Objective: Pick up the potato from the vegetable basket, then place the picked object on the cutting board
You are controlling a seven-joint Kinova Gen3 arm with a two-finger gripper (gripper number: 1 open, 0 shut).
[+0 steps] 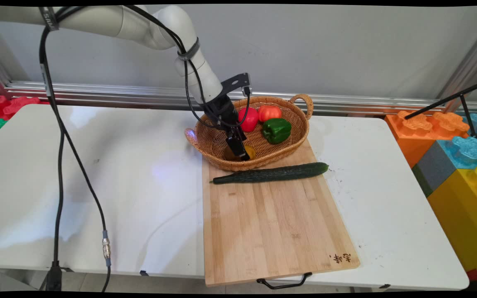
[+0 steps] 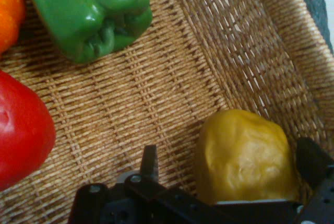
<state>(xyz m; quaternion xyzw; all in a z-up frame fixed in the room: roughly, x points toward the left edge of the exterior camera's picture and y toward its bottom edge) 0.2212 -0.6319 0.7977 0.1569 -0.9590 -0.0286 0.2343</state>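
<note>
In the main view the white arm reaches down from the upper left into a woven basket point(image 1: 294, 124) that sits on the far end of a wooden cutting board point(image 1: 271, 223) on the white counter point(image 1: 97, 174). The claw point(image 1: 240, 154) is low inside the basket's near-left part, over a yellow item point(image 1: 250, 152) that is mostly hidden behind it. Further back in the basket lie a red pepper point(image 1: 250, 118), an orange-red tomato point(image 1: 269, 112) and a green pepper point(image 1: 277, 130). A long dark cucumber point(image 1: 271, 173) lies across the board just in front of the basket.

The hand view shows what the main view hides: the yellow item point(image 2: 242, 156) is a lumpy, matte yellow potato resting on the basket weave point(image 2: 156, 98) near the wall. The claw point(image 2: 232, 174) stands open, 1 finger point(image 2: 150, 162) to its left and the other point(image 2: 312, 162) just to its right, neither clearly pressing it. The green pepper point(image 2: 88, 12), red pepper point(image 2: 21, 130) and tomato point(image 2: 8, 10) are cut off by the edges.
</note>
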